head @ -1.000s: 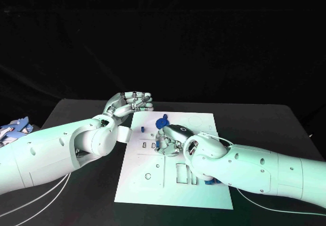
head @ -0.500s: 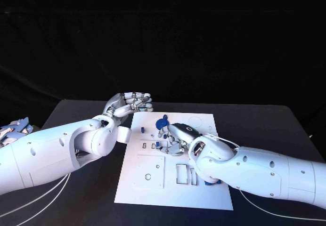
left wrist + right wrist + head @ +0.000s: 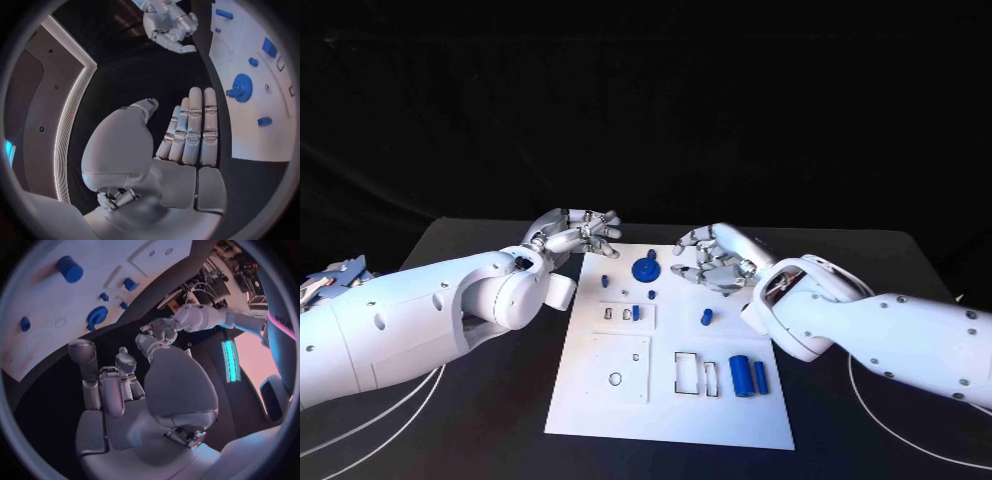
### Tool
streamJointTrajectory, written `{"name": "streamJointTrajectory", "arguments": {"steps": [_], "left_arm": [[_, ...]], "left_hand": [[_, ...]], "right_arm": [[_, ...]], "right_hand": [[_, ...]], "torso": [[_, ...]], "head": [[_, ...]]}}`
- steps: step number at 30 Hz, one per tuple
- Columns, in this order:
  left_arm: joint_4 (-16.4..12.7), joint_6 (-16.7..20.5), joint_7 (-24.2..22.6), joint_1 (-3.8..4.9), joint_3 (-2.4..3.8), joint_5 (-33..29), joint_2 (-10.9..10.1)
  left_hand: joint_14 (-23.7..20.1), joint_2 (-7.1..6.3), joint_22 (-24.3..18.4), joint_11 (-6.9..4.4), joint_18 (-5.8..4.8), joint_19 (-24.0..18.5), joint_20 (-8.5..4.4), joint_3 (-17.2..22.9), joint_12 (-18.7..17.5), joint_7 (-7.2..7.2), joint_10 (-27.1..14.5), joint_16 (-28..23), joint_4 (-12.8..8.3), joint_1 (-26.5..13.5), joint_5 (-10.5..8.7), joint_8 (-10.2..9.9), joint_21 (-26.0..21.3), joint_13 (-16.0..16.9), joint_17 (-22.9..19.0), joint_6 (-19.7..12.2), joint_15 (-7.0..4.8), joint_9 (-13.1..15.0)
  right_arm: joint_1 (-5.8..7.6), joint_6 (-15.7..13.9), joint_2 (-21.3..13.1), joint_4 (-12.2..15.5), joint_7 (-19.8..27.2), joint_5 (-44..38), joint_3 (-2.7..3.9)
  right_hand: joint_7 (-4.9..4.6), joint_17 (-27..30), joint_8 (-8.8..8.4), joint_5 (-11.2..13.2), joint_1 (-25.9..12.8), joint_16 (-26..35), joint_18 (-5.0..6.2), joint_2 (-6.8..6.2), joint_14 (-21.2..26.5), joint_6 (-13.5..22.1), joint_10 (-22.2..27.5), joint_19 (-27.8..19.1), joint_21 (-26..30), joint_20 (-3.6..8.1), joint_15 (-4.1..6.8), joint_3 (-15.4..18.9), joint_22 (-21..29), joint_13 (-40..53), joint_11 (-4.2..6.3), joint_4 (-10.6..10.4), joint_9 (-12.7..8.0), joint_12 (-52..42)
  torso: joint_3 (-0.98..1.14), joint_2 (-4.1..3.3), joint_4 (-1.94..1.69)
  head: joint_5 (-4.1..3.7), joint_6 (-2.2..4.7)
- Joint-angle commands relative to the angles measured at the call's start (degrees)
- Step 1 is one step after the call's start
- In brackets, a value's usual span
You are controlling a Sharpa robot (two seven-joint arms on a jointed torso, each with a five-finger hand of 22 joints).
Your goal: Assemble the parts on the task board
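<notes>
The task board (image 3: pixel 678 400) was observed lying flat in the middle of the black bench (image 3: pixel 473 420), long side running away from the robot. The left hand (image 3: pixel 577 232) was held just off the board's far left corner, above the bench; its fingers (image 3: pixel 197 127) were seen in the left wrist view extended side by side with nothing between them, so the hand was recorded as released. The right hand (image 3: pixel 715 257) was poised over the far part of the board, fingers loosely curled and apart, no part held. A round blue gear-like part (image 3: pixel 646 268) was noted on the board between the two hands, nearer the left hand. A small blue part (image 3: pixel 707 317) lay near the board's middle, apart from both hands. Two blue bars (image 3: pixel 750 377) lay flat side by side near the right edge, beside a rectangular cut-out (image 3: pixel 689 372). Smaller blue pieces (image 3: pixel 630 314) sat by the left slots
</notes>
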State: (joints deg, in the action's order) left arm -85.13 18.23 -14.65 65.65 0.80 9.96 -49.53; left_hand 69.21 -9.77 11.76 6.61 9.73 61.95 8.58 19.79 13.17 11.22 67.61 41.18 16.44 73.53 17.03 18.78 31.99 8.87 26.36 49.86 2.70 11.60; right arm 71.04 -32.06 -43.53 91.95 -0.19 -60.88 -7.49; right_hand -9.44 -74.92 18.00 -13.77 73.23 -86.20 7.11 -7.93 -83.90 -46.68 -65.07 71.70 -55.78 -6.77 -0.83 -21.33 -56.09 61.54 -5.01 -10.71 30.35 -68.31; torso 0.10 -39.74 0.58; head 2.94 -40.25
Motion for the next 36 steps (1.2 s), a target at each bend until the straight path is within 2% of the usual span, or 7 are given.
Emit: {"name": "streamJointTrajectory", "arguments": {"steps": [1, 5, 10, 15, 25, 30, 36], "left_arm": [[1.0, -5.3, 11.6, 0.09, 0.04, 11.9, 0.6], [2.1, -11.3, 19.7, 0.6, 0.05, 20.8, 1.5], [2.9, -18.5, 29.2, 2.45, 0.02, 34.0, 3.1], [4.0, -24.7, 36.3, 4.3, -0.19, 44.3, 5.5], [6.1, -29.3, 43.2, 6.62, -1.54, 49.7, 9.7], [6.8, -30.4, 45.4, 7.04, -1.8, 50.1, 11.2], [7.5, -33.5, 48.0, 7.21, -2.25, 49.9, 12.4]], "left_hand": [[3.8, 0.9, 3.0, -1.91, 0.81, 3.5, -1.98, -1.1, 7.5, -2.62, 2.8, 9.5, 0.0, -0.3, -0.02, 5.2, 5.5, 4.8, 5.2, 1.7, -2.22, 3.0], [8.7, 2.21, 10.8, -3.27, 0.64, 1.2, -3.43, -1.9, 25.1, -3.45, -4.1, 31.8, 0.2, -3.0, 0.3, 13.3, 17.7, 18.4, 28.8, -2.5, -3.11, 9.6], [15.0, 2.55, 16.2, -4.61, 0.53, 3.1, -4.6, -2.8, 34.5, -4.54, -3.7, 39.2, 0.4, -6.5, 0.16, 16.4, 24.6, 24.8, 42.1, -2.9, -4.37, 12.2], [17.2, 2.51, 28.0, -5.97, -1.09, 7.3, -5.7, -4.2, 50.0, -6.32, 2.5, 42.4, 0.4, -8.7, -0.55, 21.4, 33.1, 41.8, 48.1, -1.9, -5.7, 16.4], [17.6, 2.5, 32.5, -6.41, -1.69, 8.2, -6.08, -6.0, 53.5, -6.85, 3.1, 43.4, 0.5, -11.7, -5.77, 24.2, 36.4, 45.4, 50.0, -2.9, -6.07, 20.0], [17.3, 2.72, 35.3, -6.37, -2.09, 10.1, -6.27, -6.3, 51.1, -6.79, 0.8, 43.0, 0.5, -11.8, -6.12, 24.4, 38.2, 42.1, 49.4, -3.5, -6.12, 20.5], [18.0, 3.93, 46.2, -6.17, -4.01, 16.8, -6.57, -6.2, 47.1, -6.5, -2.8, 44.3, 0.4, -10.9, -5.95, 24.2, 43.9, 36.9, 52.8, -4.9, -6.09, 21.5]], "right_arm": [[0.99, 0.4, -2.2, 1.0, 4.6, 16.5, 0.02], [1.76, 0.7, -4.8, 1.6, 4.6, 19.4, 0.02], [2.1, 0.6, -6.9, 1.4, 4.1, 20.6, 0.02], [2.22, 0.1, -7.9, 0.7, 2.8, 20.6, 0.02], [2.26, -0.2, -8.5, 0.4, 1.6, 20.2, 0.01], [2.26, -0.2, -8.6, 0.3, 1.2, 20.1, 0.01], [2.27, -0.2, -8.7, 0.3, 0.8, 20.1, 0.01]], "right_hand": [[0.13, -5.6, 1.04, -0.4, 0.2, 0.3, 0.98, 0.16, -3.5, -0.2, 0.0, 0.2, 0.2, 0.54, 0.56, 0.4, 0.0, -0.2, 0.47, -0.4, 0.5, 0.3], [0.31, -5.6, 1.91, -0.7, 0.2, 0.4, 0.93, 0.24, -3.5, -0.1, -0.3, 0.5, 0.2, 0.7, 0.72, 0.6, -0.1, -0.2, 0.65, -0.6, 1.0, 0.1], [0.38, -5.9, 2.25, -1.1, 0.3, 0.2, 0.83, 0.2, -3.6, 0.3, -0.6, 0.8, -0.1, 0.81, 0.83, 0.7, -0.5, -0.1, 0.74, -0.7, 1.1, -0.1], [0.45, -5.9, 2.79, -1.3, 0.8, 0.2, 0.79, -0.56, -3.7, 0.8, -0.9, 1.2, -0.2, 0.98, 0.96, 1.1, -0.6, -0.2, 0.85, -0.3, 1.4, -0.2], [0.43, -5.8, 2.86, -1.4, 0.8, 0.3, 0.8, -0.74, -3.7, 1.0, -1.0, 1.2, -0.1, 1.0, 0.97, 1.2, -0.6, -0.3, 0.84, -0.4, 1.4, -0.2], [0.41, -5.6, 2.91, -1.5, 0.7, 0.4, 0.84, -0.79, -3.6, 1.1, -0.9, 1.1, 0.1, 1.02, 0.97, 1.3, -0.4, -0.4, 0.83, -0.5, 1.4, -0.1], [0.4, -5.5, 2.96, -1.6, 0.6, 0.5, 0.85, -0.81, -3.6, 1.2, -1.0, 1.1, 0.3, 1.02, 0.97, 1.4, -0.3, -0.5, 0.81, -0.6, 1.4, -0.1]], "torso": [[-0.06, 0.98, 0.39], [0.04, 1.47, 0.32], [0.24, 1.92, 0.42], [0.35, 2.12, 0.43], [0.43, 2.0, 0.49], [0.42, 2.01, 0.38], [0.41, 2.0, 0.36]], "head": [[0.65, -0.46], [0.85, -0.73], [1.5, -1.42], [1.84, -1.7], [2.02, -2.02], [1.84, -2.31], [1.91, -2.51]]}}
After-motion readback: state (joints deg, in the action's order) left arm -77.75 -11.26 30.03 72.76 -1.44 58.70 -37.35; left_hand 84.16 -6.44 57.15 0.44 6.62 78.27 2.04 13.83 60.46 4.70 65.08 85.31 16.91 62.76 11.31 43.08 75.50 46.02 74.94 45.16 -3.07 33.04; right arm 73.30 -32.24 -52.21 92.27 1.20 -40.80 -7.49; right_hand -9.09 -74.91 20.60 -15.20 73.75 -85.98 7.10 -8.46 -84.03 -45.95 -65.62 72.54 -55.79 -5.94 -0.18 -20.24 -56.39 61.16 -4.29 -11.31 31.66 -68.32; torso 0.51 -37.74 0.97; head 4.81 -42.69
